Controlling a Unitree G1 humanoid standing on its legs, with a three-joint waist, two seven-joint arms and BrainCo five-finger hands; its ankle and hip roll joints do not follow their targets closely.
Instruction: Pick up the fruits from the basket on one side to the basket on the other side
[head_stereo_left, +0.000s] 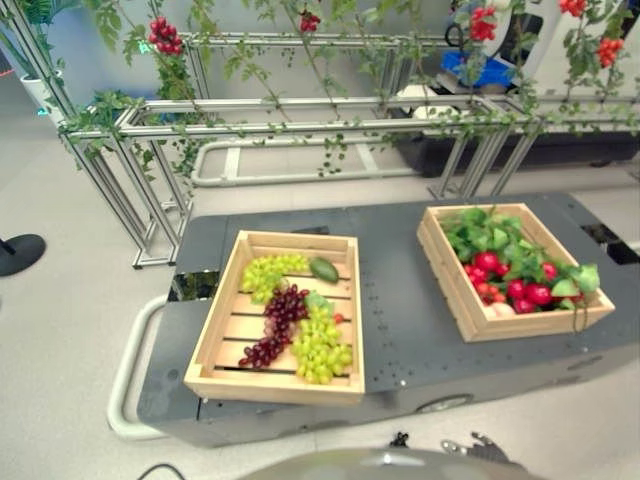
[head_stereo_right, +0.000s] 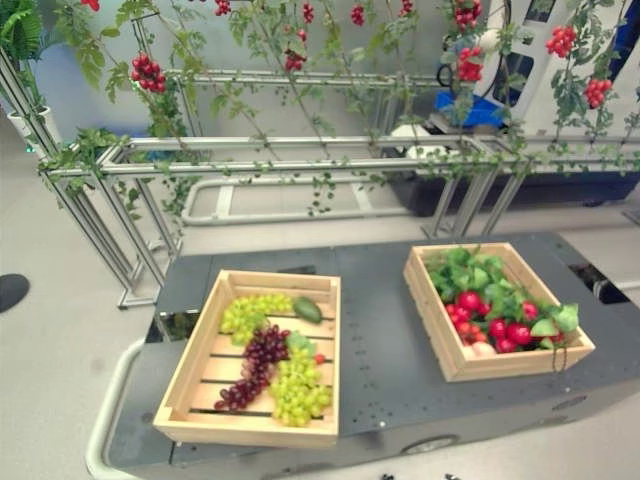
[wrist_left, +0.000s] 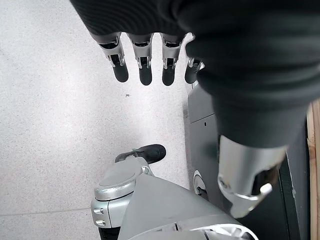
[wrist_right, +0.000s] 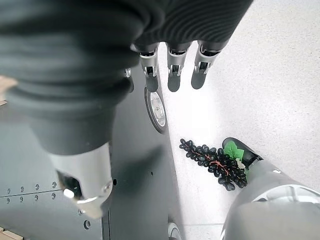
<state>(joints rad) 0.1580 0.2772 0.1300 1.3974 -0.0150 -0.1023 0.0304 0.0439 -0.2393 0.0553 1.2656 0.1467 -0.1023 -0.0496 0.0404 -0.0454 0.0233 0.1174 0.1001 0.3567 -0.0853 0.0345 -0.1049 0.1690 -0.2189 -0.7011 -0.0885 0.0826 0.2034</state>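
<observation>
You are at the very start of a transfer: nothing is in either hand yet. Your left hand (wrist_left: 150, 60) hangs down beside the cart with its fingers straight and relaxed, holding nothing, and your right hand (wrist_right: 172, 65) hangs the same way on the other side, released and empty, its tips just showing at the near edge of the head view.

The fruit sits in two wooden crates on the grey cart (head_stereo_left: 400, 300). The left crate (head_stereo_left: 215, 355) holds green grapes (head_stereo_left: 320, 345) in a big bunch at its near right, a second green bunch (head_stereo_left: 265, 272) at the far left, a dark purple bunch (head_stereo_left: 280, 320) running between them, and a green mango-like fruit (head_stereo_left: 323, 268) at the far right. The right crate (head_stereo_left: 470, 310) is packed with red fruits (head_stereo_left: 530, 293) among green leaves (head_stereo_left: 490, 235). The two crates stand well apart.

Note that a dark grape bunch (wrist_right: 212, 162) with a green leaf lies on the floor beside the cart on your right side, outside both crates.

The next move, as I judge it, calls for you to lift one hand over a crate, open wide above a single fruit or bunch, and close round it. The grape bunches overlap, so pick one lying on top and grip near its middle to keep it from trailing.
</observation>
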